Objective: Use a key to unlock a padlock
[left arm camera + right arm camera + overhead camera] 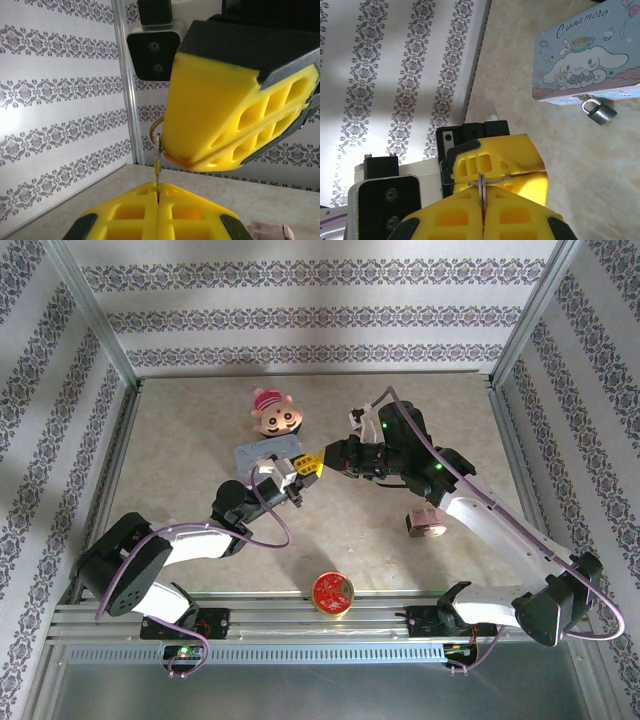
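The thin silver key (157, 170) hangs in the air between my two grippers, which meet tip to tip above the table's middle. My left gripper (158, 200) is shut on the key's blade. My right gripper (482, 200) is shut on the ring end of the key (482, 186), and its yellow fingers (210, 100) show just above my left ones. In the top view, the left gripper (303, 473) and the right gripper (326, 462) touch beside the pastel-blue tin (262, 451). The small dark padlock (596, 111) hangs by its silvery shackle from the front of the tin (585, 55), apart from both grippers.
A pink pig toy (276, 416) stands behind the tin. A red round tin (332, 592) sits at the near edge and a pinkish object (427, 522) lies under the right arm. Metal posts and patterned walls enclose the table.
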You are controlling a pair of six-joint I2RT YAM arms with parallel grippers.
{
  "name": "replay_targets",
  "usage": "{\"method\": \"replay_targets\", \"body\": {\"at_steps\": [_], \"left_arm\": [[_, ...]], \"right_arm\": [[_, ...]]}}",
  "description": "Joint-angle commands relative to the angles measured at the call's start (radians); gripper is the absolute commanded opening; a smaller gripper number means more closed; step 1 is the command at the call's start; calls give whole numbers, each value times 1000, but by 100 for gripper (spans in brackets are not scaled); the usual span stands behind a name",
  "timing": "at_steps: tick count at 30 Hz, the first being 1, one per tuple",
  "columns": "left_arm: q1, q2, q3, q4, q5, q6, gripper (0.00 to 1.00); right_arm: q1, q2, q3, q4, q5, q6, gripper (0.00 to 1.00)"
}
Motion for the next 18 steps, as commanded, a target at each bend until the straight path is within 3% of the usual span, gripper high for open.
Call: {"method": "replay_targets", "body": {"at_steps": [1,4,8,12,18], "left_arm": [[17,-53,-10,16,30,-20,0],[59,-131,-3,-184,148,-42,0],[111,-285,131,-823,351,112,0],[122,-376,276,-1341,383,364,0],[124,-348,495,-1795,496,563,0]], "right_arm": [[-19,-3,-5,10,-17,-25,1],[-39,-29,10,-22,-16,-91,14],[-63,-104,29,-94,23,-236,27],[-65,-197,2,-97,47,-386,30],[-49,-243,-41,-43,22,-536,30]]}}
